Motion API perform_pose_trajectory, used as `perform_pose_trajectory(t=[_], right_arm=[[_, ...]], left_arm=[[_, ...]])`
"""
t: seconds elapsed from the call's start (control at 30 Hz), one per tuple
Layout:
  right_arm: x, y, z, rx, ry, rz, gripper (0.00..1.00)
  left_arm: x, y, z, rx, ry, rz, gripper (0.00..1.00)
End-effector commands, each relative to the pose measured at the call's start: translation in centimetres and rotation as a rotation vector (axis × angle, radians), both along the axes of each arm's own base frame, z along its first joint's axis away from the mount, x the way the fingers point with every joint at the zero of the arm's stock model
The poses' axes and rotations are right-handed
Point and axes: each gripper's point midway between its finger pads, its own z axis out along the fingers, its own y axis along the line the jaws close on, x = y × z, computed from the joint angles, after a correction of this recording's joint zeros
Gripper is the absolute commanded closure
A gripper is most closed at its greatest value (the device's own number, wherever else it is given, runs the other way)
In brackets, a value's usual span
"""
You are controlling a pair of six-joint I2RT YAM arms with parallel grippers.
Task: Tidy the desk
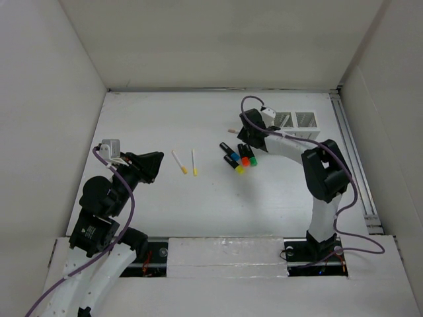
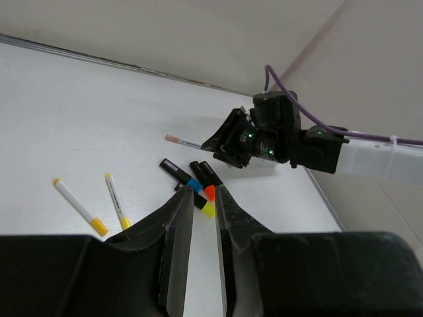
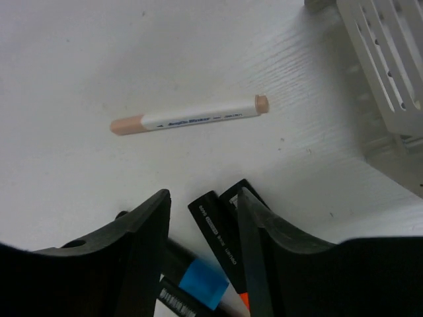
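1. Top view: high above the surface [image 1: 165, 205], looking down, far from the black markers [image 1: 232, 157].
2. Left wrist: low, facing those markers from well apart.
3. Right wrist: close above them, looking down; all three views share them.

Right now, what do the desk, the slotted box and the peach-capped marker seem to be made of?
The desk is white and matte with faint grain lines: probably laminate or painted wood. The slotted box has thin, even white slats with a slight sheen: likely moulded plastic, possibly painted metal. The peach-capped marker has a smooth white printed barrel: it looks like plastic.
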Motion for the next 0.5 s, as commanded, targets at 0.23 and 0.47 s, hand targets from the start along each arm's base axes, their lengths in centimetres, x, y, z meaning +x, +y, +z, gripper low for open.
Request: perform_pose_trajectory(t=[0.23,0.47], right_arm=[[5.0,0.8,2.3,-0.06,-0.023,0.035,0.32],[7.3,-0.2,1.1,-0.081,0.041,0.024,0.56]], left_arm=[[-0.4,-0.2,1.9,-0.015,-0.061,-0.018,0.83],[-0.3,-0.2,1.8,-0.013,-0.056,-0.02,0.83]])
